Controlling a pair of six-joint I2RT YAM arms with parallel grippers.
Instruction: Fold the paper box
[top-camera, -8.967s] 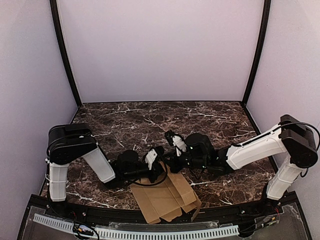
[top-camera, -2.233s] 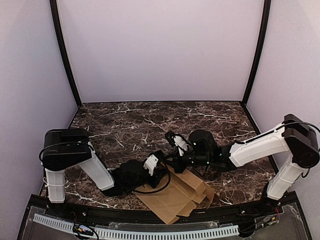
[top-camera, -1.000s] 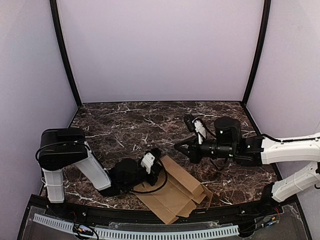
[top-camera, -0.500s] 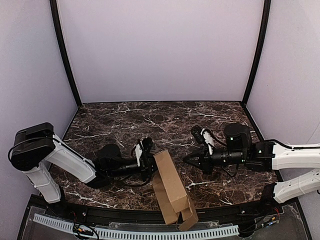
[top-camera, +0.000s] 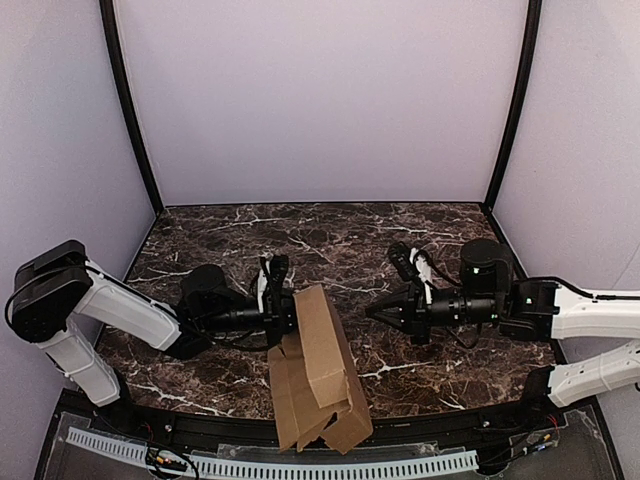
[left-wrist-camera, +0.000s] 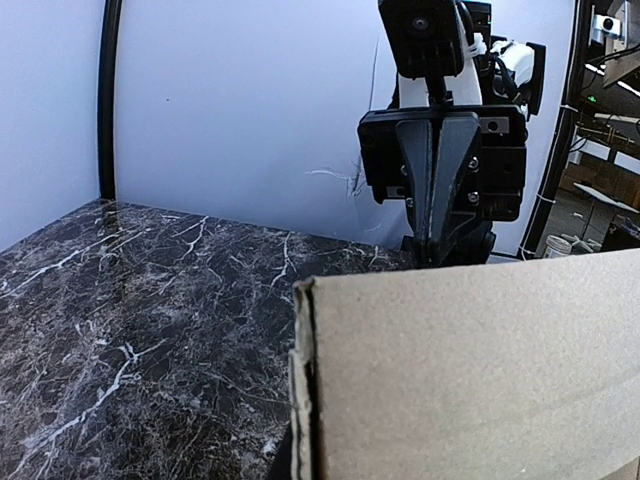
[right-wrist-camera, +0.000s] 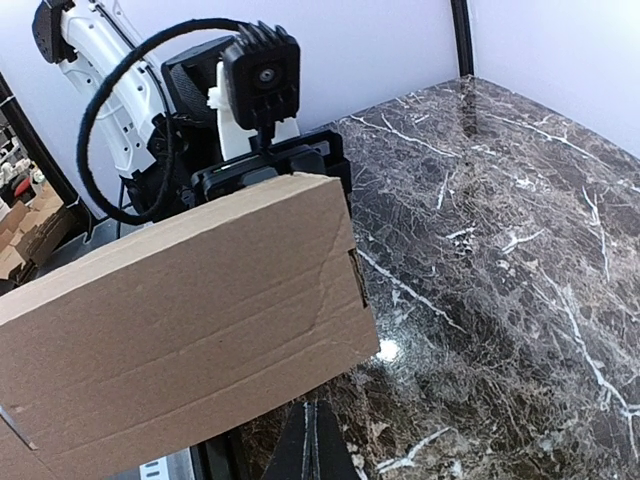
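The paper box (top-camera: 325, 350) is held up over the middle of the table's (top-camera: 300, 240) near edge. It is partly folded, with its lower flaps hanging over that edge and one long panel raised. The left pincer (top-camera: 289, 308) pinches the far left corner of the raised panel. The right pincer (top-camera: 372, 312) has its fingers pressed together. It points at the panel from the right and stands apart from it. The panel stands between the two pincers and hides the right fingertips in the left wrist view. Beyond the pincers, bare marble runs to the pale back wall (top-camera: 320, 100).
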